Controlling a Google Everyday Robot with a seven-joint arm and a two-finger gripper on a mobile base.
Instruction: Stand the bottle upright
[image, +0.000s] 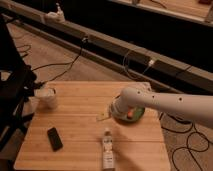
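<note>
The bottle (107, 148) lies on its side near the front edge of the wooden table (75, 120). It is slim and cream-white, and its narrow cap points toward the back. My white arm (165, 102) reaches in from the right. The gripper (104, 117) hangs low over the table's middle, a short way behind the bottle's cap and apart from it. It holds nothing that I can see.
A green bowl (134, 115) with something orange in it sits right behind my wrist. A black phone (54, 138) lies front left. A squat white cup (47, 98) stands at the left edge. A black chair (12, 95) is on the left, and cables run across the floor behind.
</note>
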